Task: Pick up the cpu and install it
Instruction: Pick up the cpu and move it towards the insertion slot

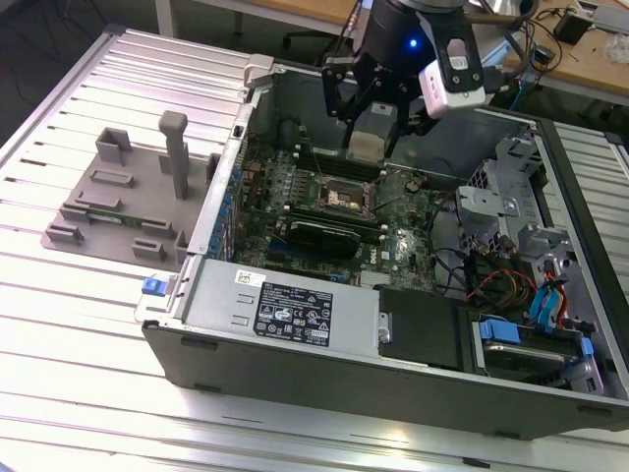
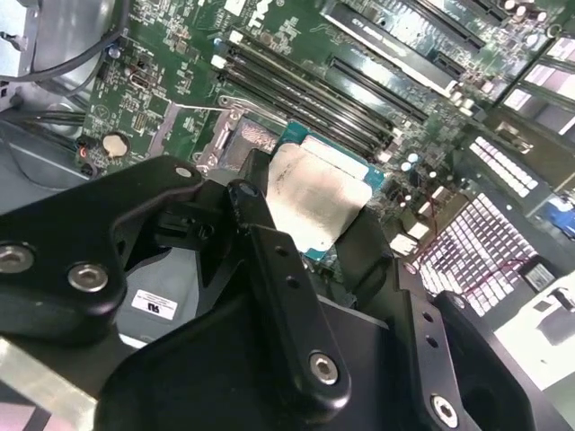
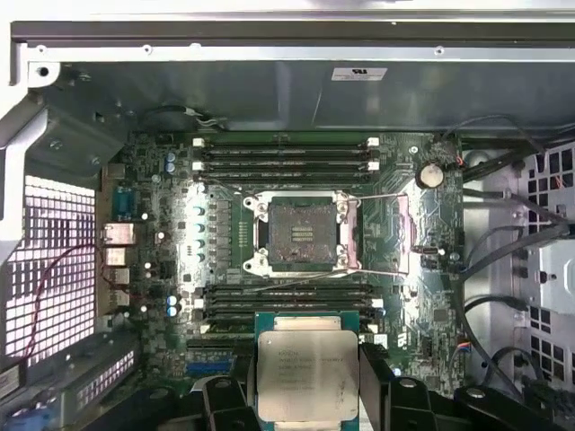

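I've got the cpu (image 3: 307, 373) clamped in the claw (image 1: 369, 133), a finger on each side. It's hanging over the motherboard (image 3: 180, 269) inside the open case (image 1: 295, 315) on the tabletop (image 1: 79, 295), near the bare socket (image 3: 301, 233) but not in it.

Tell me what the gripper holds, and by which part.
The gripper holds the cpu by two opposite side edges, with one of its fingers on each edge and the metal top plate left bare.
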You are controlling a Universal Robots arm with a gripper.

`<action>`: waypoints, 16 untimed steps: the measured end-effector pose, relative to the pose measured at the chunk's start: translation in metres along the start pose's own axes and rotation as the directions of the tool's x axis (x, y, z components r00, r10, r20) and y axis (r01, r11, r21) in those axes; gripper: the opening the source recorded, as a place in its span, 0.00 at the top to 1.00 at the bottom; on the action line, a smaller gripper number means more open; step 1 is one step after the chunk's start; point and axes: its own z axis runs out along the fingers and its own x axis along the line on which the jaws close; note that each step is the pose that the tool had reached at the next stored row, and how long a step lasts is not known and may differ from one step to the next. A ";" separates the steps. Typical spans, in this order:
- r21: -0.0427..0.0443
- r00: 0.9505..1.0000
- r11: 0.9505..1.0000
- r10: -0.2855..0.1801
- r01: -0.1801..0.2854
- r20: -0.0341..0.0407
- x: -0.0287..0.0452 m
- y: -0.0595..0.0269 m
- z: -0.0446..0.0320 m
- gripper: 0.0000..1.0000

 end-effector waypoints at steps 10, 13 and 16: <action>0.000 1.000 1.000 -0.015 0.015 -0.001 -0.0026 0.0147 0.0204 0.45; 0.000 1.000 1.000 -0.017 0.017 -0.001 -0.0027 0.0200 0.0251 0.45; 0.000 1.000 1.000 -0.018 0.018 -0.001 -0.0026 0.0298 0.0307 0.45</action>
